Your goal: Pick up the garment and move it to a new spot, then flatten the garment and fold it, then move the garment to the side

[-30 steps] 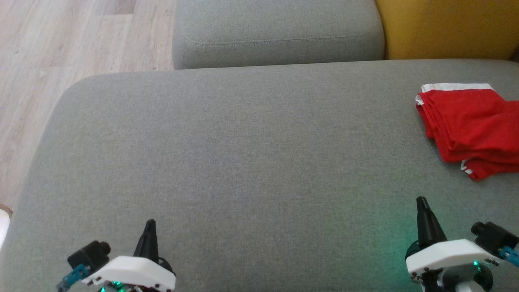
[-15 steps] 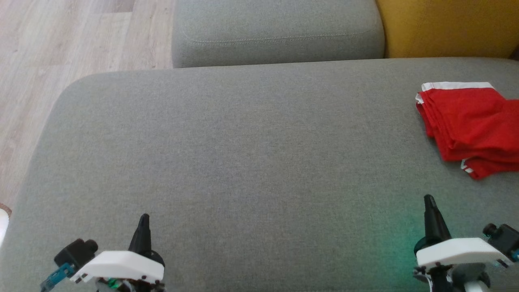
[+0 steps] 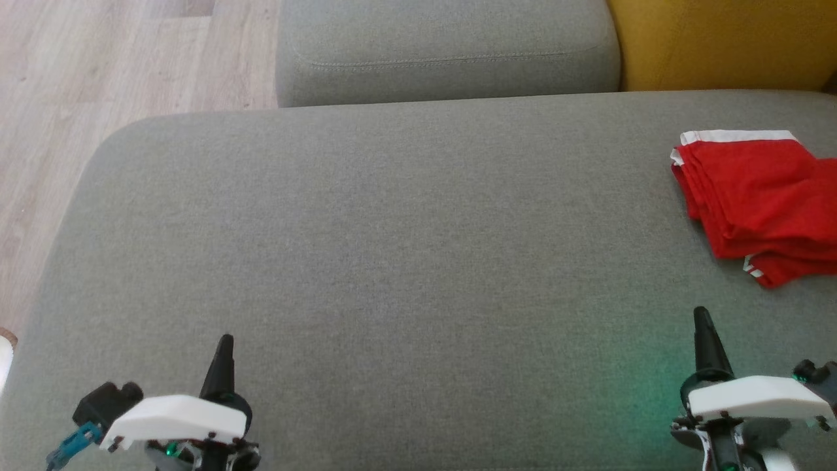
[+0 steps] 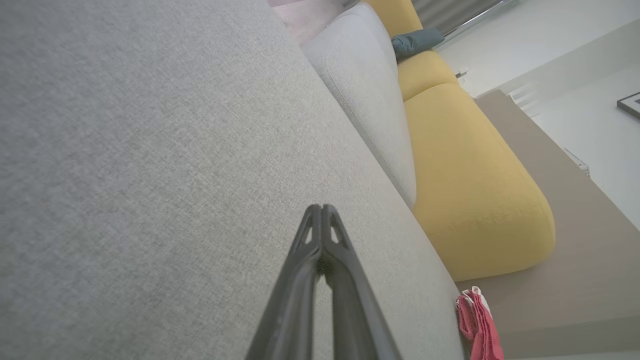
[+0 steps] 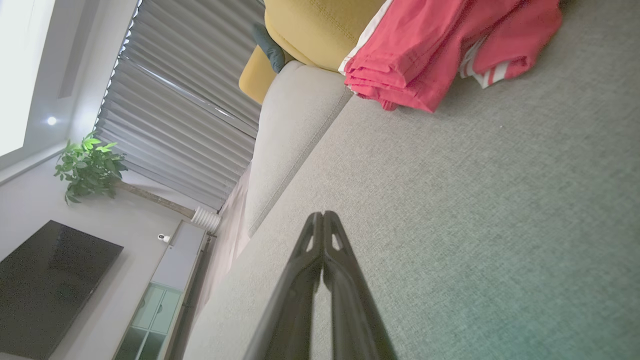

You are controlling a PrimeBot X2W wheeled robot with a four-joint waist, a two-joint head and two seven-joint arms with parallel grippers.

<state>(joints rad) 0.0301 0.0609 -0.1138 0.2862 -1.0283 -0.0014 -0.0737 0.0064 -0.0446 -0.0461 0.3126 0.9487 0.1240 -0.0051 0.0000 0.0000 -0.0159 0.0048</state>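
Observation:
The garment (image 3: 762,199) is red with white trim and lies folded at the right edge of the grey cushion (image 3: 392,261). It appears small at the lower right of the left wrist view, garment (image 4: 479,325), and large at the top of the right wrist view, garment (image 5: 430,47). My right gripper (image 3: 701,315) is shut and empty, near the front edge, apart from the cloth and below it in the head view. My left gripper (image 3: 225,342) is shut and empty at the lower left. Their tips meet in the wrist views, left gripper (image 4: 321,207), right gripper (image 5: 322,215).
A second grey cushion (image 3: 444,49) sits behind the wide one, with a yellow cushion (image 3: 719,42) to its right. Wood floor (image 3: 98,72) lies beyond the cushion's left edge. A TV (image 5: 45,285) and a potted plant (image 5: 90,167) stand across the room.
Both arms have moved a little away from the bottom of the head view and spread slightly outward. The garment lies where it was.

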